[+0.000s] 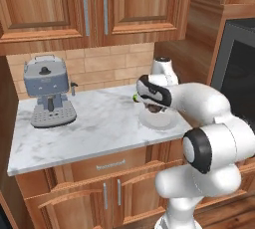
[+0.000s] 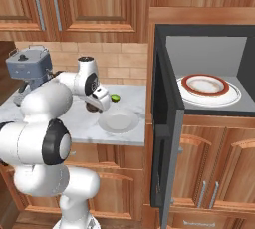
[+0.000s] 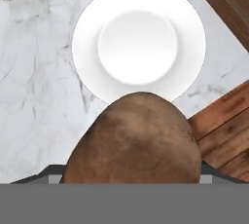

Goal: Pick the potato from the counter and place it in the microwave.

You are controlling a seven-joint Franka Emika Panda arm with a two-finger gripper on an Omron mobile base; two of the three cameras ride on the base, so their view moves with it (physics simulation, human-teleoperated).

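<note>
So the tool is clamped on the potato, hanging just above the white plate on the surface. I'd lift, then swing wide around the door into the microwave.

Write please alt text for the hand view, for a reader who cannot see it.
A brown potato fills the lower middle, close to the camera, above a white plate on the marbled counter. Wooden cabinet fronts show at right.
</note>
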